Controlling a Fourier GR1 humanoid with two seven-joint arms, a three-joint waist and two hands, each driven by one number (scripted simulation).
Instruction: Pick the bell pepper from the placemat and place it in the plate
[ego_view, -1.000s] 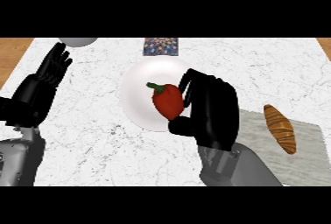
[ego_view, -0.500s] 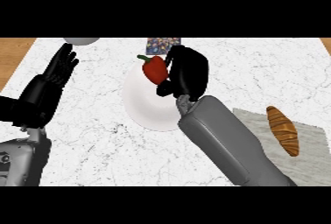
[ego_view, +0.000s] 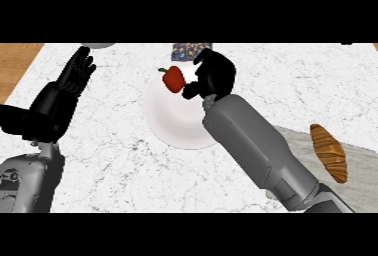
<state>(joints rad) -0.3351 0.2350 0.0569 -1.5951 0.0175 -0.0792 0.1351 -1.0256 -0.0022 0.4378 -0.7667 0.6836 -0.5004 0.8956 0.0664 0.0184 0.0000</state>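
Right robot hand (ego_view: 210, 75) has let go of red bell pepper (ego_view: 174, 79) at white plate's (ego_view: 173, 120) 12 o'clock rim; left robot hand (ego_view: 66, 90) rests open at 9 o'clock.

One bell pepper (ego_view: 173, 78), one plate (ego_view: 173, 120), one croissant (ego_view: 328, 151), one placemat (ego_view: 362, 170), two robot hands.

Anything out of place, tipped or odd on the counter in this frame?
Nothing is spilled or damaged. The bell pepper sits at the far rim of the plate, beside the right robot hand. A croissant lies on the grey placemat. The left robot hand rests open at left.
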